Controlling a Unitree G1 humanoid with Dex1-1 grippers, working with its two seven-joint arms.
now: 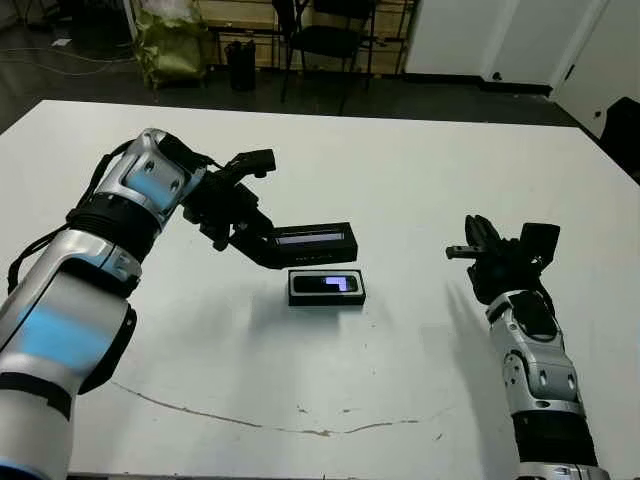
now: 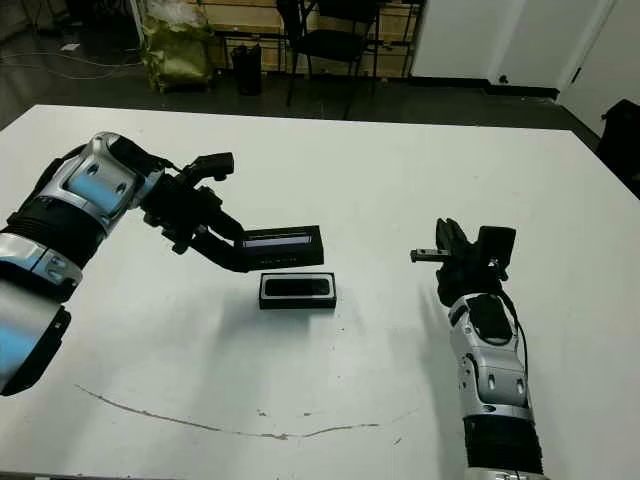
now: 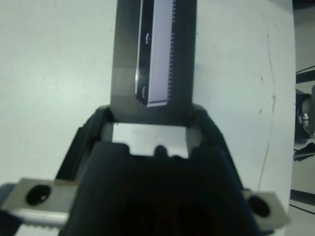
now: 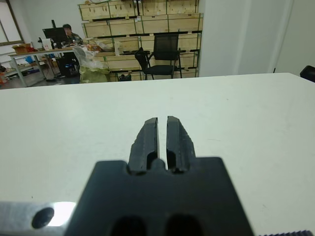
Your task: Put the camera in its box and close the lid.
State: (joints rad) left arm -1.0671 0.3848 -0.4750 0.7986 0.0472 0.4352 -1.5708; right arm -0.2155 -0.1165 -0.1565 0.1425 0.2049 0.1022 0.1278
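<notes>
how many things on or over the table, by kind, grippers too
lid, held over the table: 1
box with the camera in it: 1 box, 1 camera
grippers, left gripper and right gripper: 2
total: 5

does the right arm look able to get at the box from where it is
Probably yes: bare table lies between the right end effector and the box. The lid, held by the left end effector, hangs just behind it.
</notes>
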